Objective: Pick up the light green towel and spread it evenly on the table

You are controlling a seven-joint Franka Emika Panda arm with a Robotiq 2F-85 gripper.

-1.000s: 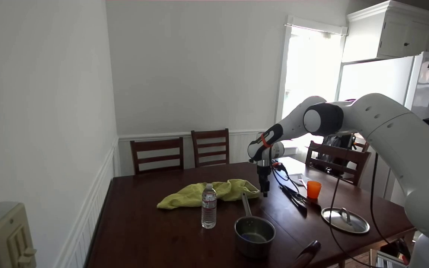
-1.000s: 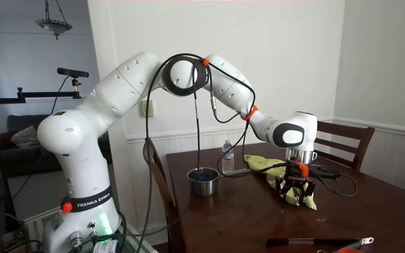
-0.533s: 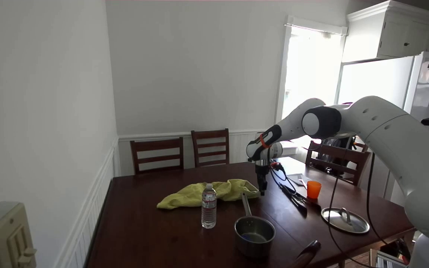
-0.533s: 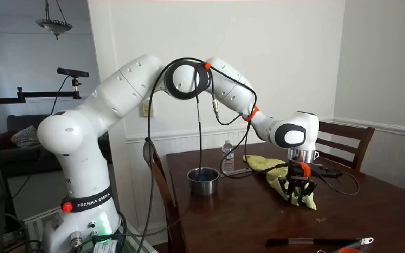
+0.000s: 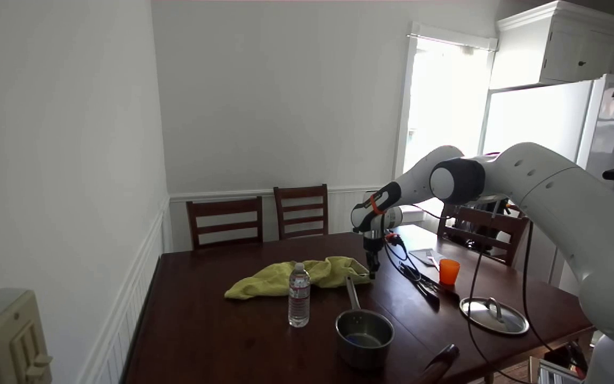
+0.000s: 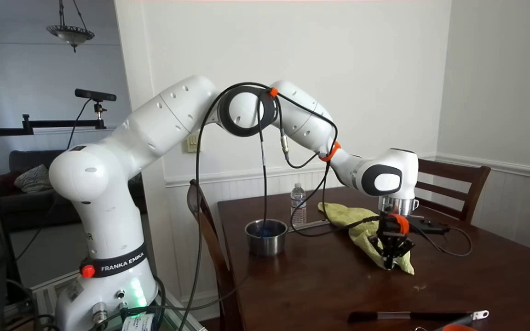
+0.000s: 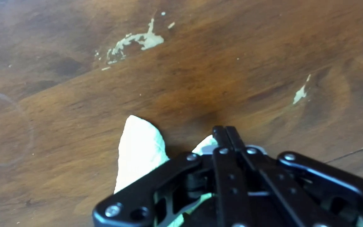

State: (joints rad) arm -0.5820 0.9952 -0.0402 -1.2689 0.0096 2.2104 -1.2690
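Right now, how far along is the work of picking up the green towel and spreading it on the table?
Done: the gripper is down at one end of the towel and shut. In hand: the grasp, though I cannot tell whether any of it is caught. Left: the lifting and the spreading, because the towel lies bunched on the table.

My black two-finger gripper (image 6: pixel 388 265) drawn together from spread, tips slightly nearer the yellow-green cloth towel (image 5: pixel 331 272) in an exterior view, my white jointed robot arm (image 6: pixel 243 111) lower at the elbow in both exterior views, black looped cable (image 6: pixel 249 83) down with it
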